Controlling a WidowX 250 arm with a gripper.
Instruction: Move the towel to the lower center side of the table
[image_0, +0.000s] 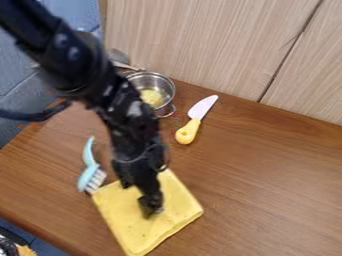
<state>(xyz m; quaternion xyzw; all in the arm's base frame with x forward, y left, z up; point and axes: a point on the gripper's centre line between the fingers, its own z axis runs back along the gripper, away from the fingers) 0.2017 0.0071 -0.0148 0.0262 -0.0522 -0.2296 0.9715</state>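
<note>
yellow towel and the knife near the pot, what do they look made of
The towel looks like soft, matte fabric, given its folded, rounded edge. The knife seems to be smooth plastic, perhaps a toy, judging by its pale blade and chunky yellow handle.

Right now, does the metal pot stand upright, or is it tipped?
Upright: the metal pot stands with its round open top facing up.

1. Black WidowX 250 arm (73, 60): in from upper left, slants down over the table's (267, 170) upper-left edge.
2. Wrist (133, 132): bent steeper than upper links.
3. Black two-finger gripper (151, 204): points down, inward from the table's lower-left edge.
</note>
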